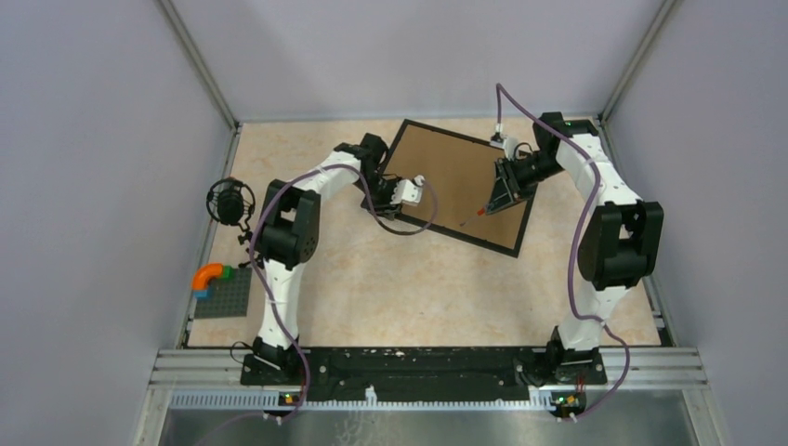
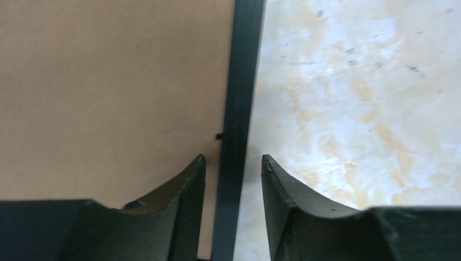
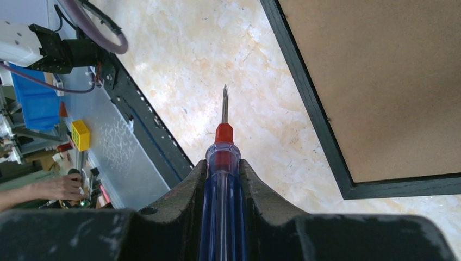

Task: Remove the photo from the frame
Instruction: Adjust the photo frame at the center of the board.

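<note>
Your frame (image 1: 453, 177) lies face down at the far side of the table (image 1: 390, 288), brown back up, and the photo is hidden, most likely inside. Your left gripper (image 2: 232, 159) has its fingers spread, one on each side of the frame's black edge, and your right gripper (image 3: 223, 163) is pinching a screwdriver (image 3: 223, 133), tip near the frame. The back looks still on, so freeing it and lifting the photo out are left.

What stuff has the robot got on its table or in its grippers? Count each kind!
frame: 1
screwdriver: 1
grey baseplate with toy bricks: 1
black round device: 1
Total: 4
</note>
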Motion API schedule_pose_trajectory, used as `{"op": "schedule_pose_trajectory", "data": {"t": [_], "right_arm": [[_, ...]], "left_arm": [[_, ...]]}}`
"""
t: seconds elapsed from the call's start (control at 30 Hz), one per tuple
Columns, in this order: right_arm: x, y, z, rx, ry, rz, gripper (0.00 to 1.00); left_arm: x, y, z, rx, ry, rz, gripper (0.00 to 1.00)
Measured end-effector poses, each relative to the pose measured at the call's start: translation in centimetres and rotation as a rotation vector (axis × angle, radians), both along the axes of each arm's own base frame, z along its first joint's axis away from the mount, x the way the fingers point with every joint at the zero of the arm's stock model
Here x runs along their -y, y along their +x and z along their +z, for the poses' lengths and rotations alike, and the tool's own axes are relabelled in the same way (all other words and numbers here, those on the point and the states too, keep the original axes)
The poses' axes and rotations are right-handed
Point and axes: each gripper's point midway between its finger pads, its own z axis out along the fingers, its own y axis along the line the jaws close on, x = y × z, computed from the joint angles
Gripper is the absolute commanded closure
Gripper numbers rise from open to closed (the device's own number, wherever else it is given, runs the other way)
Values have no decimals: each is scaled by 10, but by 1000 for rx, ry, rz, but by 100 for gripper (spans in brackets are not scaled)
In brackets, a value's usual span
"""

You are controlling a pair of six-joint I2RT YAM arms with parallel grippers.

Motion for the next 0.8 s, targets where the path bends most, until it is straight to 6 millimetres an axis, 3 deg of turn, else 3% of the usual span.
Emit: {"op": "schedule_pose_trajectory", "data": {"t": [0.17,0.3,0.47,0.7,0.8], "right_arm": [[1,-3,0,-6,-6,10,100],[-1,-6,-2,-11,-10,25,100],[-11,-11,-5,-8,-18,72,100],[-40,-35,-13,-11,-28,207,100],[-50,-49,-20,-34,-36,264,100]], "left_arm": [[10,-28,-7,16,-9,-121,69],[17,-63,-8,16,-13,-198,82],[26,-105,-8,26,-17,-266,89],[37,-165,-10,53,-23,-388,91],[37,-184,-10,63,-38,-416,74]]}}
